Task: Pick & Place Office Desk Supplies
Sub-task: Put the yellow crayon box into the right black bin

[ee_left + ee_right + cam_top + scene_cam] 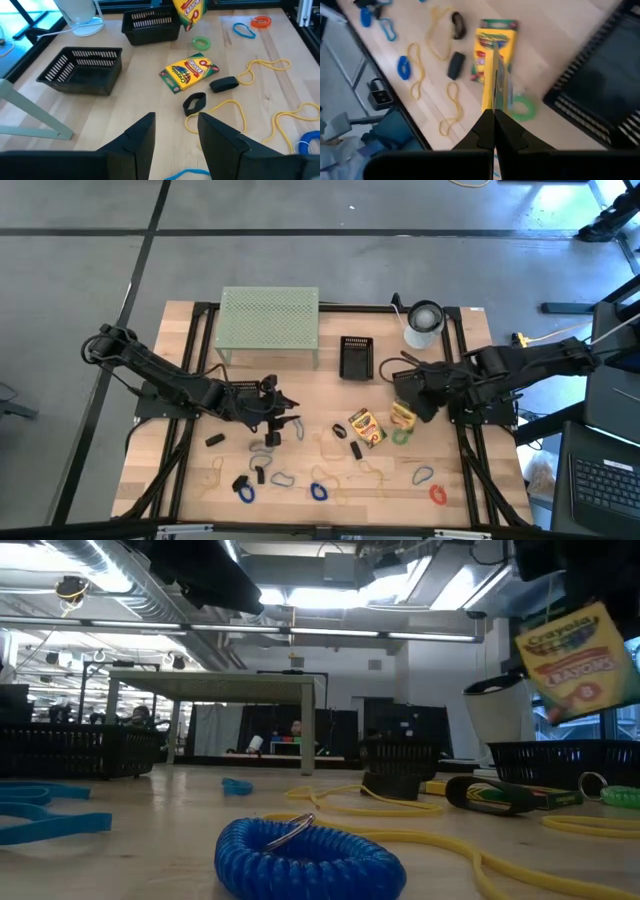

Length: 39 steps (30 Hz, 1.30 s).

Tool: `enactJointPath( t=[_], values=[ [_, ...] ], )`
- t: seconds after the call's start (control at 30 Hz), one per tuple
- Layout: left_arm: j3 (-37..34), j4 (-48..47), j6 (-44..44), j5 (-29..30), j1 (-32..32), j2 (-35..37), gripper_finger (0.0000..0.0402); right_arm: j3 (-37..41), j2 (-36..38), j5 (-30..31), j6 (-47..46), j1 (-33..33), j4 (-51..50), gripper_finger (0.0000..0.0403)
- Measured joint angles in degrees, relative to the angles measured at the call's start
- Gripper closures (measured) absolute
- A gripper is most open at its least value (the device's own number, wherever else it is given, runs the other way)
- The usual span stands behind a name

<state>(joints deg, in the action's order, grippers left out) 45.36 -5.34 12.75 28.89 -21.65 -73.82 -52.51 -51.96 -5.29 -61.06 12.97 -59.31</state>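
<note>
High view: a yellow-green crayon box is held off the wooden table by the right gripper, its fingers clamped on the box's edge, above a green loop clip and near a black basket. A second crayon box is seen lying flat at mid-table among tan rubber bands and blue loop clips. The left gripper is held over the table, fingers apart and empty.
</note>
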Motion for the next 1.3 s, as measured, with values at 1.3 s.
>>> enactJointPath(
  t=[1.3],
  values=[
    [0.02, 4.33, -5.46, 3.06, 0.0, 0.02, 0.0258, 0.0, -1.49, 23.48, -1.14, -7.91, -15.46, 0.0403]
  ],
)
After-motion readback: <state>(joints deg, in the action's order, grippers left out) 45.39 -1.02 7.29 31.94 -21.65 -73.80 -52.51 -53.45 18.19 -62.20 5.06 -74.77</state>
